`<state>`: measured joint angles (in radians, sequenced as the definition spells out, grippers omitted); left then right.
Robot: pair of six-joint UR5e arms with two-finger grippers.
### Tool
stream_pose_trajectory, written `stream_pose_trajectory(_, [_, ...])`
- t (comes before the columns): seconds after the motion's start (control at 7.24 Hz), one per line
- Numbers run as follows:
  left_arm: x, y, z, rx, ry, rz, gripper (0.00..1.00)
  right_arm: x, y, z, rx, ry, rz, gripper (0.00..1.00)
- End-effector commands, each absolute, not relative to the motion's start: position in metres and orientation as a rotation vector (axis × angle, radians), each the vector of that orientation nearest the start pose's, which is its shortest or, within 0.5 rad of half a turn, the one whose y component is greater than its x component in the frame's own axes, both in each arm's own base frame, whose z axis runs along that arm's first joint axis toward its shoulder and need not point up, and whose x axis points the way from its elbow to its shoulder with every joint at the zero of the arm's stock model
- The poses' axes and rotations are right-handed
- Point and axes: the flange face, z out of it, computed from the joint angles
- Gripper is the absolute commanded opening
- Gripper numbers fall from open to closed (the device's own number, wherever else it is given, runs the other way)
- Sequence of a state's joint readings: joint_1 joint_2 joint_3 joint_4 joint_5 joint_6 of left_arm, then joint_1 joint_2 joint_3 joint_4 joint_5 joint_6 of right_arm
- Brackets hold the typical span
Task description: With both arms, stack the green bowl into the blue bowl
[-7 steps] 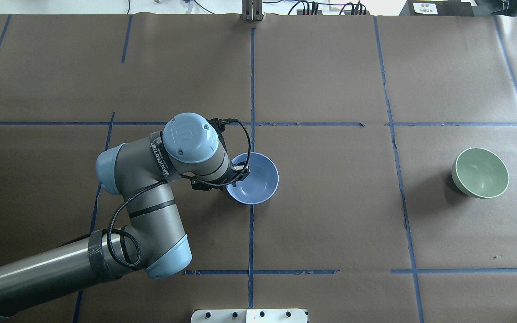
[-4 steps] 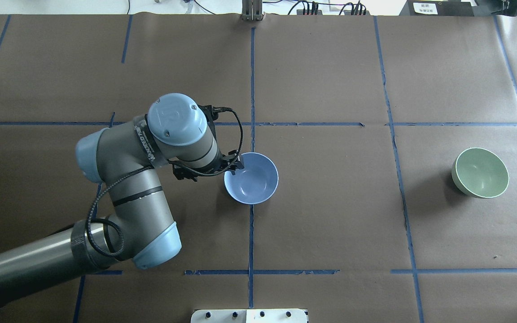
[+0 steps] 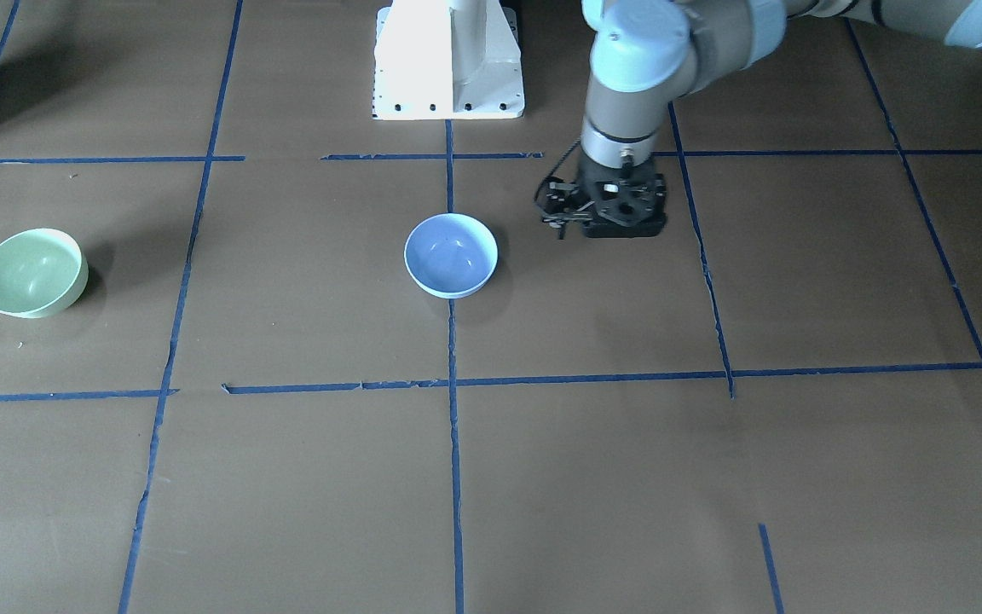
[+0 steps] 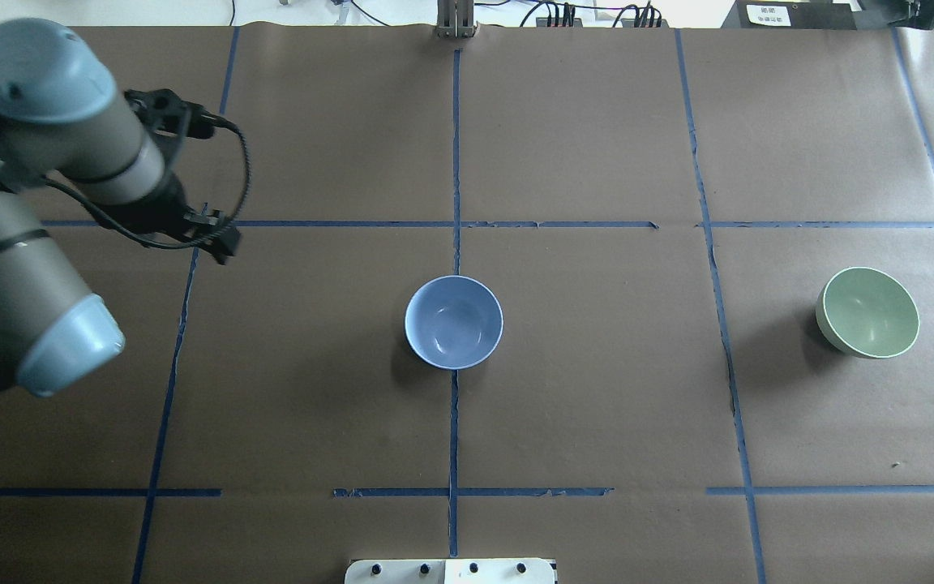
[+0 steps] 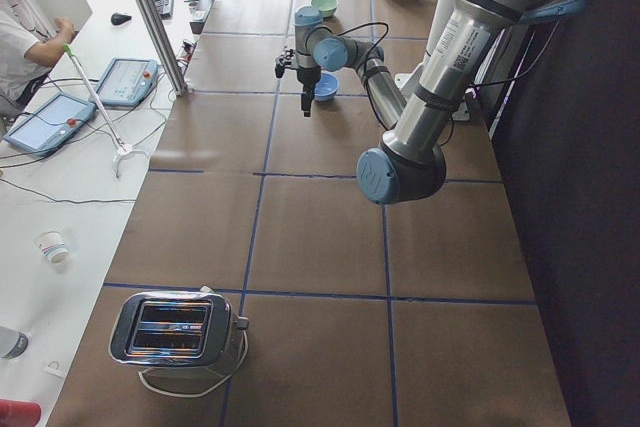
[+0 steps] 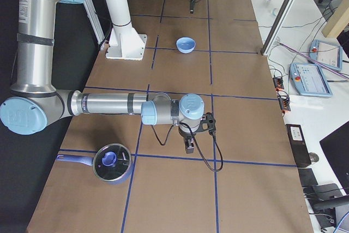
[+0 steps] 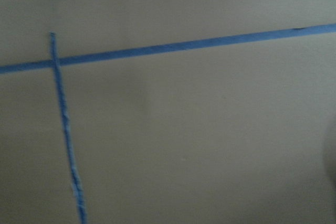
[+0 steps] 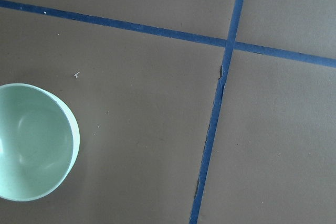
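Note:
The blue bowl (image 4: 454, 322) stands upright and alone at the table's middle; it also shows in the front view (image 3: 451, 254). The green bowl (image 4: 868, 312) stands upright far to the right, also in the front view (image 3: 31, 271) and at the left edge of the right wrist view (image 8: 31, 142). My left gripper (image 4: 222, 242) hangs empty and open high over the far left, well away from the blue bowl. My right gripper (image 6: 189, 147) shows only in the exterior right view, pointing down; it is empty, but I cannot tell whether it is open or closed.
The white pedestal base (image 3: 448, 60) stands at the robot's side of the table. A toaster (image 5: 180, 332) sits at the left end, and a blue lidded pot (image 6: 112, 163) at the right end. An operator (image 5: 20, 17) sits beside the table.
My left gripper let go of the blue bowl's rim and drew far back to the left and up. The blue bowl stayed in place. The green bowl has not moved.

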<state>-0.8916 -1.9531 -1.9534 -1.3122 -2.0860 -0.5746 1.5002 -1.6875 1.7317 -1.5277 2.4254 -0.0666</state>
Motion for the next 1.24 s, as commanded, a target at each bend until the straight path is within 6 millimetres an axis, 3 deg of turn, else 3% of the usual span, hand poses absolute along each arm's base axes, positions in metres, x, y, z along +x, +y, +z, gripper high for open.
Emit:
stream_pose_trajectory(0.0, [0.119, -0.524, 0.41, 0.145, 0.689, 0.341, 1.0, 0.021, -0.457, 0.591, 0.098, -0.877, -0.12, 1.0])
stream_pose_trajectory(0.14, [0.041, -0.526, 0.468, 0.146, 0.686, 0.363, 1.0, 0.007, -0.461, 0.577, 0.092, -0.875, -0.119, 1.0])
stream_pose_trajectory(0.28, [-0.017, -0.514, 0.527, 0.13, 0.693, 0.381, 1.0, -0.006, -0.462, 0.549, 0.095, -0.877, -0.084, 1.0])
stream_pose_trajectory(0.41, [-0.068, -0.493, 0.575, 0.118, 0.708, 0.356, 1.0, -0.016, -0.458, 0.536, 0.097, -0.872, -0.082, 1.0])
stream_pose_trajectory(0.55, [-0.074, -0.473, 0.583, 0.132, 0.785, 0.327, 1.0, -0.04, -0.451, 0.54, 0.048, -0.878, -0.064, 1.0])
stream_pose_trajectory(0.83, [-0.07, -0.468, 0.587, 0.123, 0.833, 0.309, 1.0, -0.078, -0.425, 0.576, 0.118, -0.877, -0.041, 1.0])
stream_pose_trajectory(1.11, [-0.07, -0.468, 0.586, 0.126, 0.833, 0.312, 1.0, -0.135, -0.419, 0.632, 0.132, -0.89, 0.005, 0.97])
